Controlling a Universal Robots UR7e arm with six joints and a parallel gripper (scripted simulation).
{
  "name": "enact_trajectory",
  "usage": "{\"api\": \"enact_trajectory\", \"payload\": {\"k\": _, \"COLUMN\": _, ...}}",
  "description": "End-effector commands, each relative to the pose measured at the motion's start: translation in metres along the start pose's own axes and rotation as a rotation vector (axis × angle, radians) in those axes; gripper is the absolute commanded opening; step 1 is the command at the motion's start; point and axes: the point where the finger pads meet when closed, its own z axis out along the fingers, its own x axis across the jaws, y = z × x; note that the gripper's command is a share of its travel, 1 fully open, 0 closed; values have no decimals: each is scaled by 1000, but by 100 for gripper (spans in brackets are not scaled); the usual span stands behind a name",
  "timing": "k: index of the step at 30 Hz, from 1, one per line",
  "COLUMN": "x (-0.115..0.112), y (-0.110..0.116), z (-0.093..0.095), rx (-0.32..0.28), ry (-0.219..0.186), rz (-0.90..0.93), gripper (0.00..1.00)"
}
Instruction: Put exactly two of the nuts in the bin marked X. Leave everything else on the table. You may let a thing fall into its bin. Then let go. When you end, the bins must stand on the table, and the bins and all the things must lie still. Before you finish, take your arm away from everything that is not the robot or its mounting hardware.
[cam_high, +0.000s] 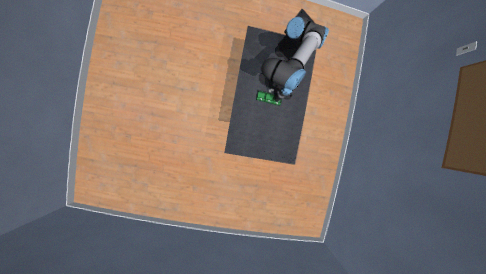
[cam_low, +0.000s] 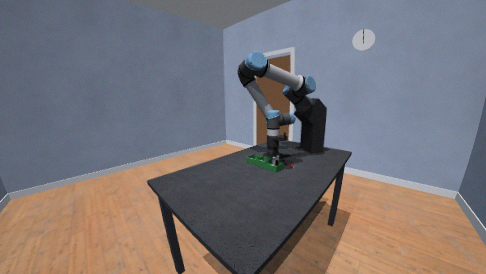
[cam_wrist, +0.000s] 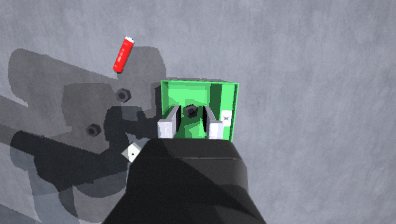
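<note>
My gripper (cam_wrist: 192, 113) (cam_low: 273, 159) hangs over the green bin (cam_wrist: 221, 95) (cam_high: 261, 97) (cam_low: 259, 161), which bears a white label with an X (cam_wrist: 226, 118). The fingers stand open. A dark nut (cam_wrist: 190, 111) shows between the fingertips, clear of both, over the bin's green floor. I cannot tell whether it rests on the floor or is in the air. Two more dark nuts (cam_wrist: 122, 94) (cam_wrist: 93, 130) lie on the table to the left of the bin, in the arm's shadow.
A small red cylinder (cam_wrist: 123, 54) (cam_low: 291, 166) lies on the table beyond the nuts. A small white block (cam_wrist: 133, 153) lies near the gripper body on the left. The arm's black base (cam_low: 312, 125) stands at the table's back edge.
</note>
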Motion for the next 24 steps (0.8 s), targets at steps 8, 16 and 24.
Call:
{"api": "enact_trajectory", "payload": {"k": 8, "x": 1, "y": -1, "z": -13, "rx": 1, "ry": 3, "rz": -1, "gripper": 64}}
{"api": "enact_trajectory", "payload": {"k": 16, "x": 1, "y": -1, "z": -24, "rx": 1, "ry": 3, "rz": -1, "gripper": 64}}
{"api": "enact_trajectory", "payload": {"k": 24, "x": 1, "y": -1, "z": -36, "rx": 1, "ry": 3, "rz": -1, "gripper": 64}}
